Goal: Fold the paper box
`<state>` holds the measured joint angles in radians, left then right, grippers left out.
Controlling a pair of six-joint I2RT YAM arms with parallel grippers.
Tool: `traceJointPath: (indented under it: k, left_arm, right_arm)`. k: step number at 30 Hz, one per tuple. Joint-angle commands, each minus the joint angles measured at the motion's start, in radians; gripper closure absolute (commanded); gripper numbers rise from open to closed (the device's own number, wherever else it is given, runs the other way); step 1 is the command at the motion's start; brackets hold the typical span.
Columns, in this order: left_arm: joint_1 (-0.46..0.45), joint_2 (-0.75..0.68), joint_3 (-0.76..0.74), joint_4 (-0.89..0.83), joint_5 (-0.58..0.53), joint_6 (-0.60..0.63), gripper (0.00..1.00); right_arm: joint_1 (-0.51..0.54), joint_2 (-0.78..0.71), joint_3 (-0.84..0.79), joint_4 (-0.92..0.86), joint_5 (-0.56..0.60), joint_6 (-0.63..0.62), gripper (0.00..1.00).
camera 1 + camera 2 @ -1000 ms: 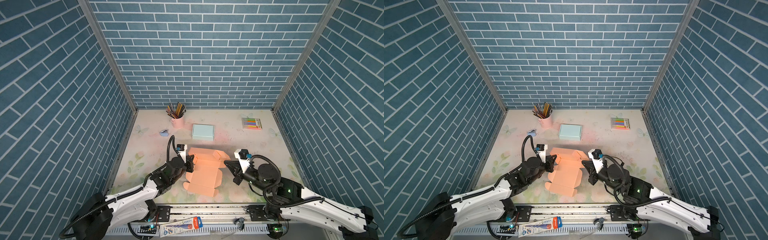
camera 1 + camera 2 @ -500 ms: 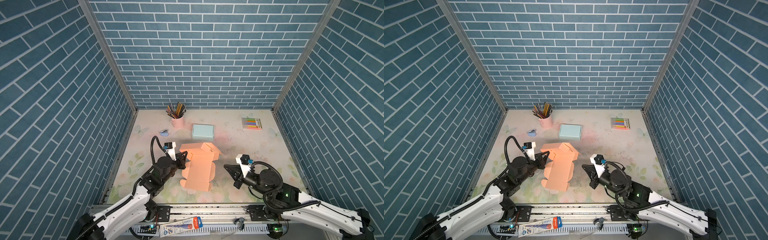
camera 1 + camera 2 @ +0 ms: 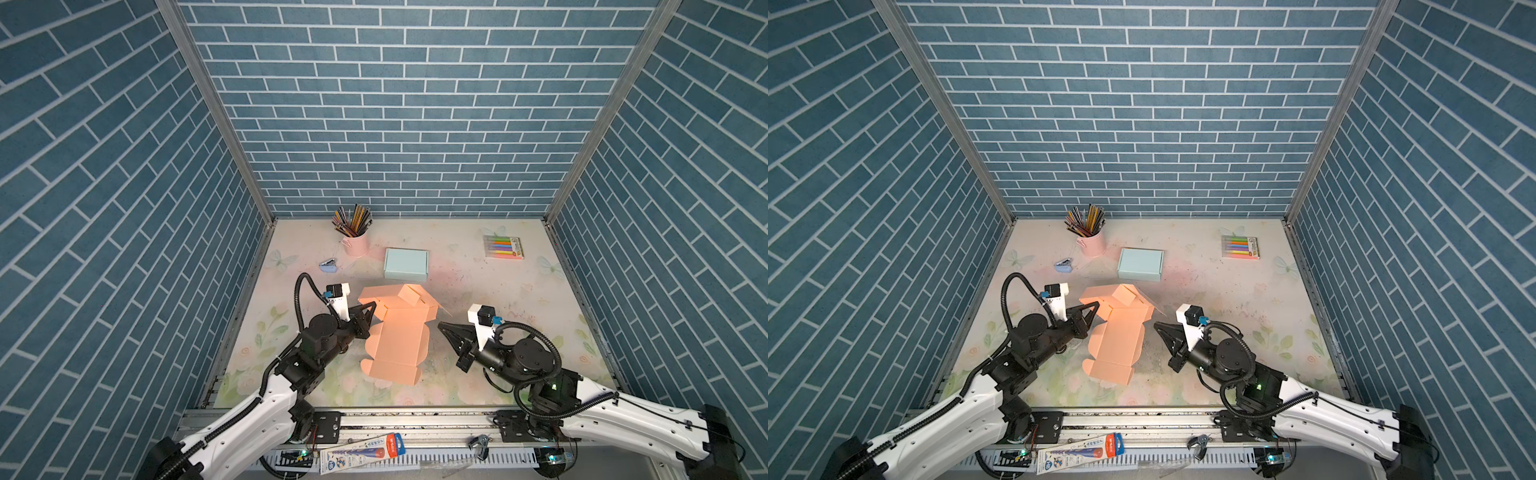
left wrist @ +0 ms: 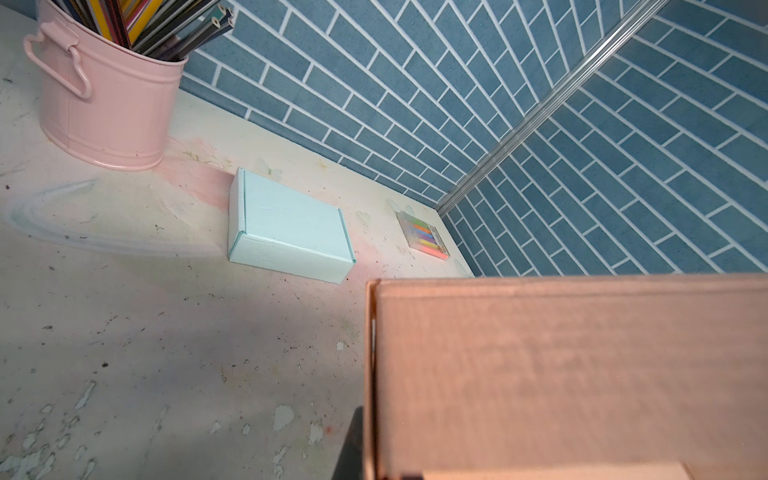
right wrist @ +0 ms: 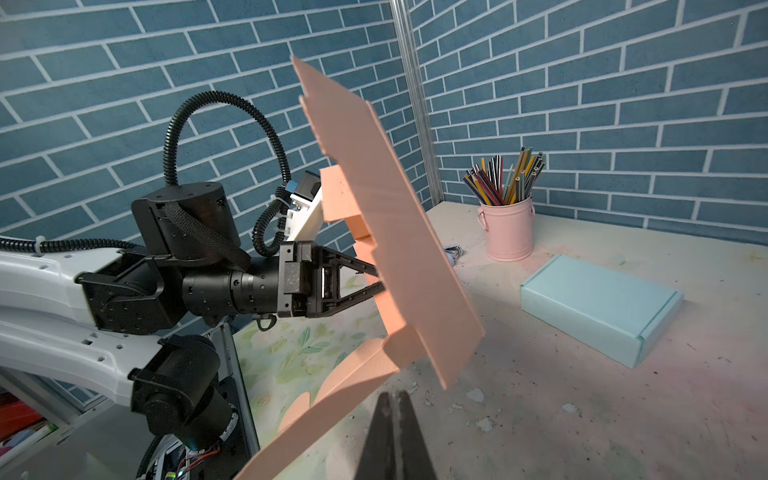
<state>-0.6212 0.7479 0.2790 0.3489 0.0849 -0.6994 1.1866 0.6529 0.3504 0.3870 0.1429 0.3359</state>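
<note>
**A:** Where is the paper box?

**B:** In both top views it is at lower centre, over the middle of the counter, between the two arms. It is a peach board, mostly unfolded. Its long side runs from the bottom of the frame up toward the middle, and the flaps are bunched at the upper end.

**A:** Does it lie flat?

**B:** No. In the right wrist view its broad panel stands tilted, clear of the surface. I cannot tell whether the trailing end touches down.

**A:** What has hold of it?

**B:** The left fingers. They reach in from the left of the frame and are pinched almost together on the board's left edge. In the left wrist view the peach board fills the lower right, close to the lens.

**A:** And the right fingers?

**B:** They are pressed fully together and hold nothing. They point at the board's right edge from the right of the frame, near it, with a strip of counter showing between.

**A:** What else is on the counter?

**B:** Higher in the frame there is a pink bucket of pencils, with a small blue object to its lower left. A pale blue box sits just above the flaps but apart from them. A marker pack lies at the upper right.
</note>
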Motion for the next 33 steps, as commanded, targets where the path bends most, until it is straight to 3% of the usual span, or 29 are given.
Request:
traceJointPath:
  k: [1,33]
  left_arm:
    - [0.005,-0.006,-0.019,0.028,0.019,-0.011,0.9]
    - [0.005,-0.001,-0.047,0.06,0.045,0.003,0.9]
  right_arm:
    - [0.005,0.019,0.004,0.104,-0.002,0.031,1.0]
    - [0.005,0.215,0.043,0.185,0.02,0.087,1.0]
